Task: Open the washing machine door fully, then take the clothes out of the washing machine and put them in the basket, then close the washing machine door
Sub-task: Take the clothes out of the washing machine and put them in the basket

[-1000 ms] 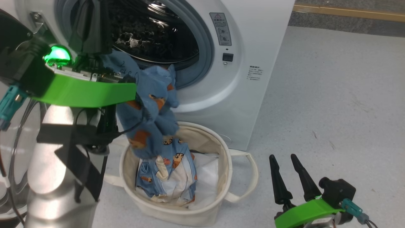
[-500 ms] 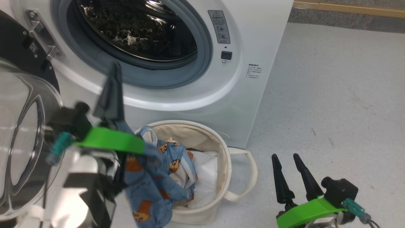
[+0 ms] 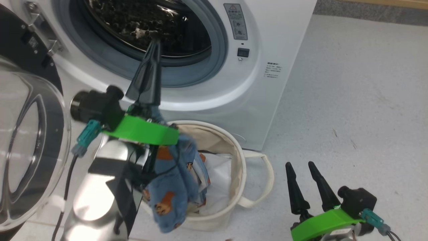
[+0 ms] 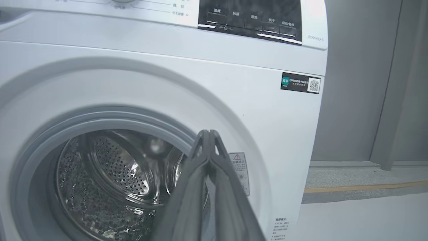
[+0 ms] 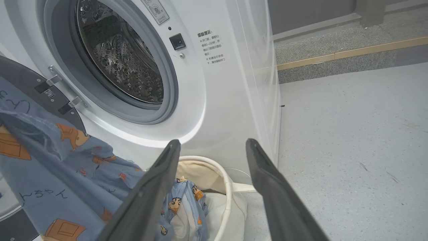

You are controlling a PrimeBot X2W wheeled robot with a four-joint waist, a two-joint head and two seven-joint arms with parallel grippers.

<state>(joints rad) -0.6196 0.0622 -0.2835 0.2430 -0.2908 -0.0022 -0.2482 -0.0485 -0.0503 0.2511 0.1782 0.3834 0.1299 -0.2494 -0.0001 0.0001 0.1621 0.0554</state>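
The white washing machine (image 3: 260, 100) stands with its drum showing, and the washing machine door (image 3: 30, 140) is swung wide at the left. My left gripper (image 3: 154, 35) points up in front of the drum ring, its fingers pressed together (image 4: 209, 132). The light-blue clothes (image 3: 170, 187) come out at the base of the fingers and hang under the wrist. They drape over the left rim of the cream basket (image 3: 234, 147). My right gripper (image 3: 299, 164) rests open and empty at the lower right, its fingers (image 5: 264, 180) spread wide toward the basket (image 5: 227, 180).
A flat white sheet (image 3: 219, 180) lies inside the basket beside more blue fabric (image 5: 180, 204). Grey floor (image 3: 351, 100) spreads to the right of the machine. A raised step with a yellow strip (image 5: 334, 57) runs behind it.
My left arm has swung right and down from beside the door, bringing the hanging clothes over the basket's left rim. The right arm has not moved.
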